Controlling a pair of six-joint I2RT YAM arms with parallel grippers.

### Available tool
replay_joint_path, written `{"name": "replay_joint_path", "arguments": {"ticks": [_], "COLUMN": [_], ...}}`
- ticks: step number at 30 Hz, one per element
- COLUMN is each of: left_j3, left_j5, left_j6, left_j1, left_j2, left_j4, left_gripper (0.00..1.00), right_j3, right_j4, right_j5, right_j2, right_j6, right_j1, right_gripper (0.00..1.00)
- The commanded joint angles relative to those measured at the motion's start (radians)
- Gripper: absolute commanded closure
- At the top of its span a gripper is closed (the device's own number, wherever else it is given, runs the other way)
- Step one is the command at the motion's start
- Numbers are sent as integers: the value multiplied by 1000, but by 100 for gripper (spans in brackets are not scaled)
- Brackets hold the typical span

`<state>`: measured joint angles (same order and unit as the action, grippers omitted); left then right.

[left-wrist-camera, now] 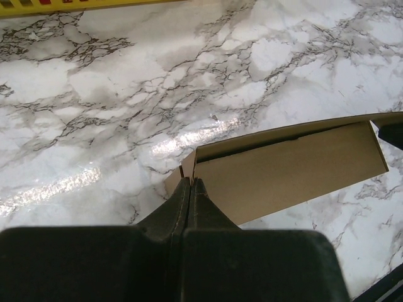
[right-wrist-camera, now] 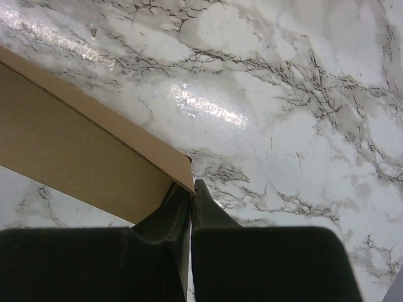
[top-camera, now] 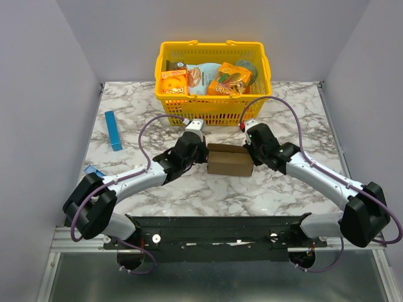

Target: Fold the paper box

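Observation:
The plain brown paper box (top-camera: pixel 230 162) lies on the marble table between my two grippers, standing as a small rectangular carton. My left gripper (top-camera: pixel 206 156) is shut, its tips touching the box's left end. In the left wrist view the closed tips (left-wrist-camera: pixel 191 181) meet a narrow end flap of the box (left-wrist-camera: pixel 283 173), whose top flap is slightly ajar. My right gripper (top-camera: pixel 253 158) is at the box's right end. Seen from the right wrist, that gripper (right-wrist-camera: pixel 192 186) pinches the corner edge of the box (right-wrist-camera: pixel 69 145), one finger under the panel and one outside.
A yellow basket (top-camera: pixel 214 45) holding orange snack packs stands just behind the box, and its rim (left-wrist-camera: pixel 63 6) shows in the left wrist view. A slim blue box (top-camera: pixel 113 130) lies at the left, and a small blue item (top-camera: pixel 94 170) sits near the table's left edge.

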<state>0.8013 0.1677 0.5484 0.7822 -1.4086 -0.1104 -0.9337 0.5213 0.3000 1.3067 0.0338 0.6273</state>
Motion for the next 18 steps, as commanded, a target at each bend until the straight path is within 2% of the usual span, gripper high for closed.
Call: {"name": "replay_joint_path", "arguments": {"ticks": [1, 9, 18], "left_j3": [1, -4, -60], "left_j5": [-56, -73, -24], "left_j6": [59, 71, 61], "left_j1": [32, 42, 60], "left_j2": [-10, -27, -26], "left_j4": [-60, -77, -77], "left_gripper": [100, 100, 100], "right_j3": [18, 21, 24], "right_j4": [-35, -35, -35], "right_j5": [-10, -6, -2], "right_j2": [-11, -15, -20], "right_j6": [-11, -9, -9], "right_j1": [17, 18, 18], "right_gripper": [92, 92, 92]}}
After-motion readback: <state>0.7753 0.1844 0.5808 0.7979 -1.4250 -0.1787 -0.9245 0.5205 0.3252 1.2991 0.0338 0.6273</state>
